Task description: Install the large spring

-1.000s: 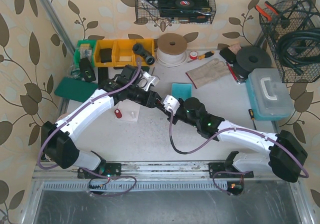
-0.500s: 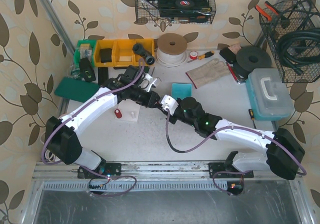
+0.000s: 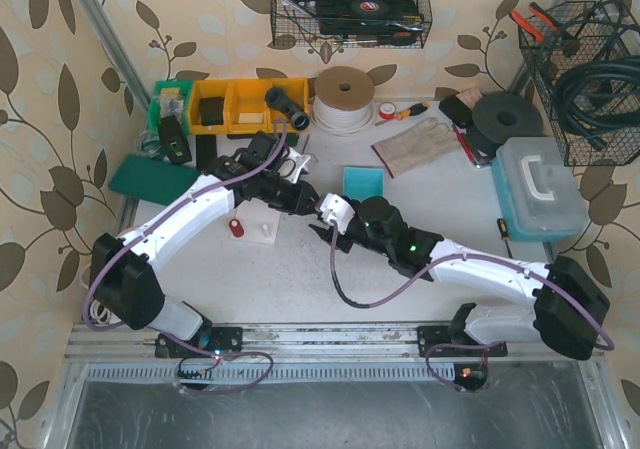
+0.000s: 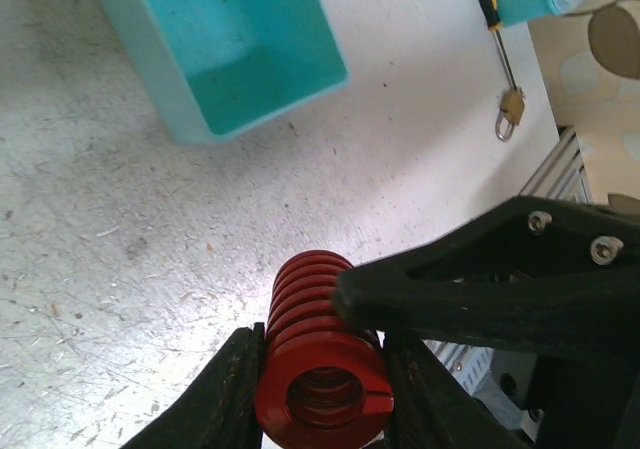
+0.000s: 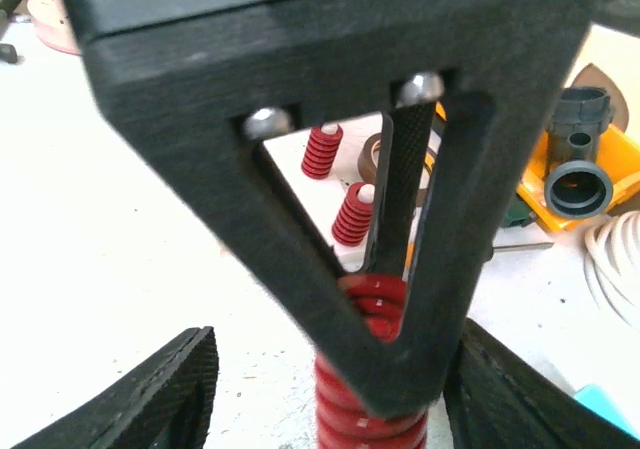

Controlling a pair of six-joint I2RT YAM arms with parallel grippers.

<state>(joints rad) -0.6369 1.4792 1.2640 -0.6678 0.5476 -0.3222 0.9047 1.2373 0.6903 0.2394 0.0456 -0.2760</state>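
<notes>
A scratched white table (image 3: 300, 279) is backed by leaf-patterned walls. Above its middle the spring (image 4: 318, 309) is clamped in the left gripper (image 4: 325, 399), while the right gripper (image 5: 330, 409) is spread wide around it without touching. A hand-over is judged complete. Next, the right fingers must be cleared and the spring carried to the base (image 3: 263, 231) and lowered upright. A teal tray (image 4: 220, 49) lies nearby.

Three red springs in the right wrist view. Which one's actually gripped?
The large spring, clamped between the left gripper's fingers in the foreground. The two smaller springs stand upright farther back, untouched.
</notes>
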